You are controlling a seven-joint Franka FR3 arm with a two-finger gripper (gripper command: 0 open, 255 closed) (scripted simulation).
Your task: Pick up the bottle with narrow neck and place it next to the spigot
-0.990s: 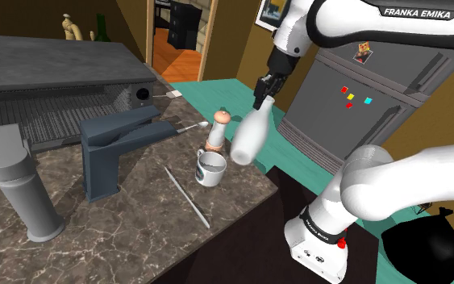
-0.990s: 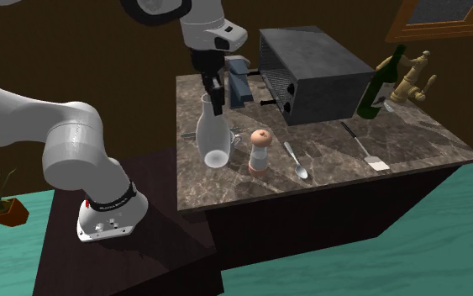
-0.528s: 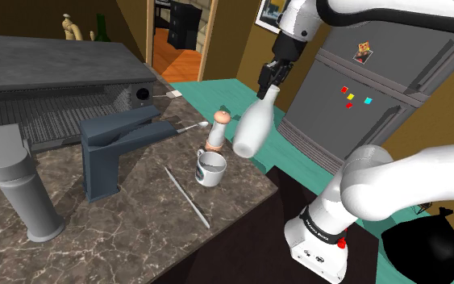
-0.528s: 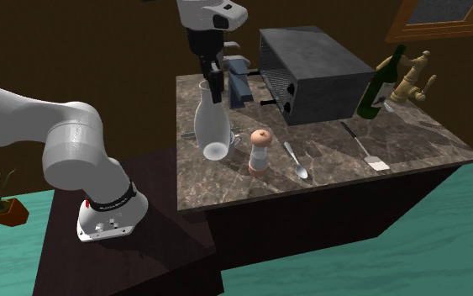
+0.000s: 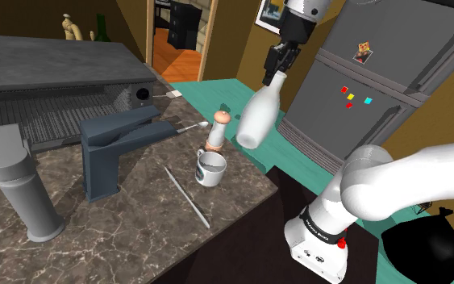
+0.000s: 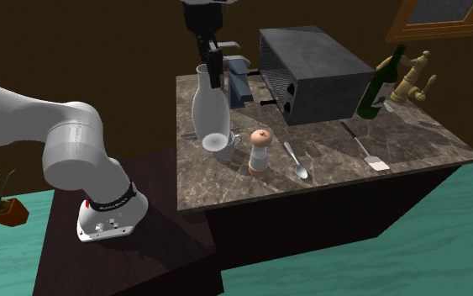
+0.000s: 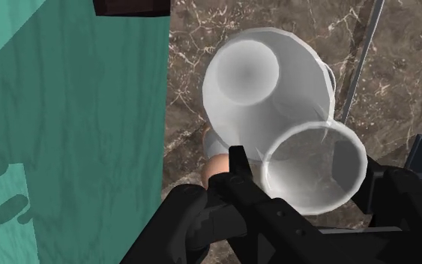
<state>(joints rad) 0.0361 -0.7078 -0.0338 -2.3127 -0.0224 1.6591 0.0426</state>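
A white bottle with a narrow neck hangs in the air over the marble counter's near edge, its base down and slightly tilted. My gripper is shut on its neck from above. In the second exterior view the bottle hangs below the gripper, just above a white mug. Along the gripper, the bottle's open rim and wide body show between the black fingers. The spigot is a dark blue-grey block tap standing on the counter, toward the shoulder view's left of the bottle.
On the counter stand a white mug and a shaker. A thin rod lies nearby, with a grey cylinder and a big grey box farther off. A spoon, spatula and green bottle lie farther along. A fridge stands behind.
The gripper has risen with the bottle held by its neck; the bottle now hangs higher above the mug and counter edge.
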